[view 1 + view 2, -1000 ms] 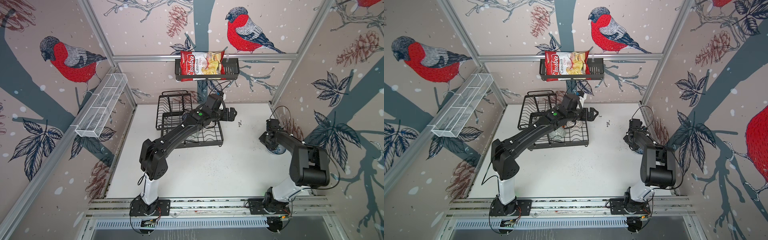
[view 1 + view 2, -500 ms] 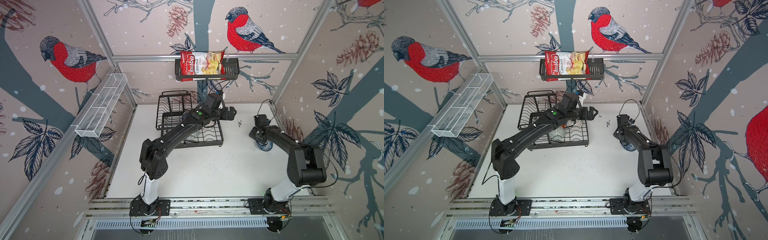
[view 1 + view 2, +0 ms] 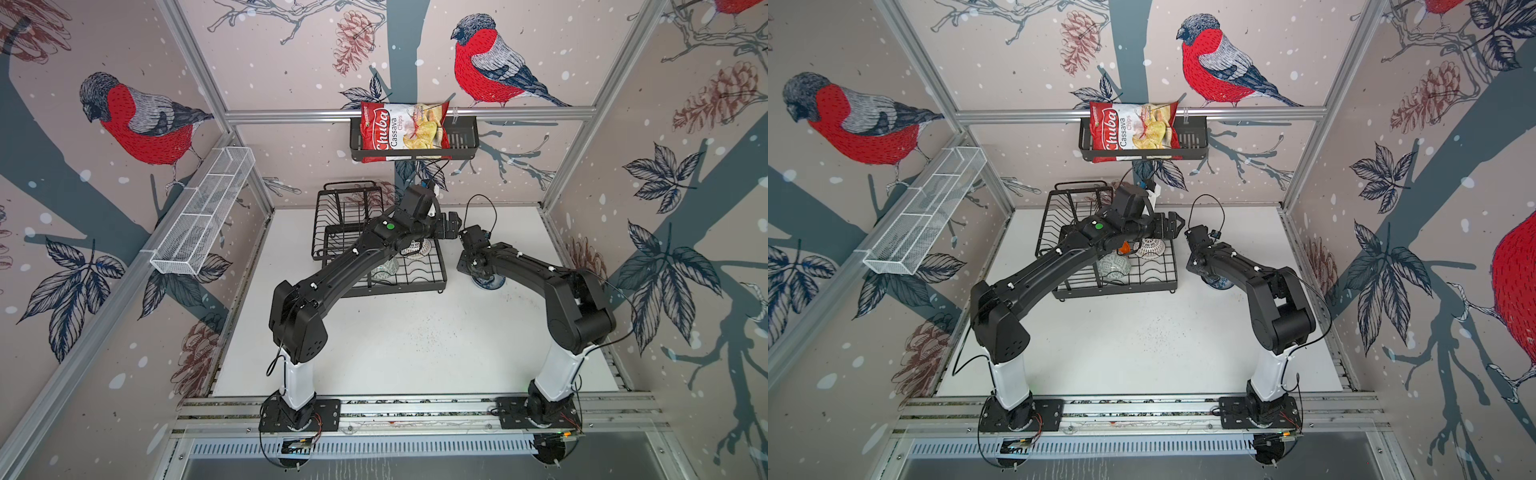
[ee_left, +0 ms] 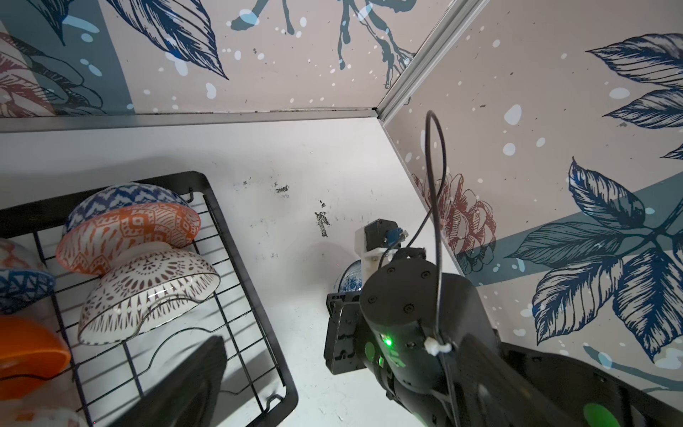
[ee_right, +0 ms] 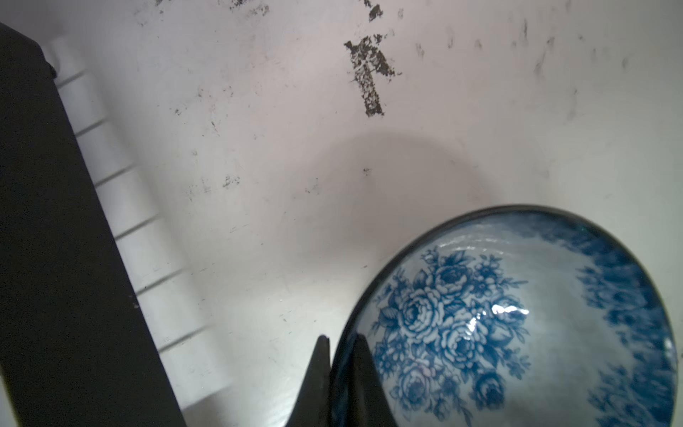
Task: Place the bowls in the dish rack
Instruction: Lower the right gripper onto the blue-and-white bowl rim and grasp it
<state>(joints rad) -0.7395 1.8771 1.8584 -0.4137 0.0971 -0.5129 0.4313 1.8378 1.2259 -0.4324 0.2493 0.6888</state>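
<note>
My right gripper is shut on the rim of the white bowl with blue flowers, one finger inside and one outside. That bowl sits low by the table, just right of the black dish rack. The rack holds the dark-blue geometric bowl, orange-red patterned bowl, dark-lattice bowl, plain orange bowl and grey-green bowl. My left gripper hangs open and empty over the rack's far right corner.
A black shelf basket with a chips bag hangs on the back wall. A white mesh basket is fixed to the left wall. The right wall stands close behind my right arm. The rack's black rim lies beside the held bowl.
My right gripper closed on the flowered bowl and moved it from near the right wall leftward, next to the rack. The left arm shifted slightly left, still open.
</note>
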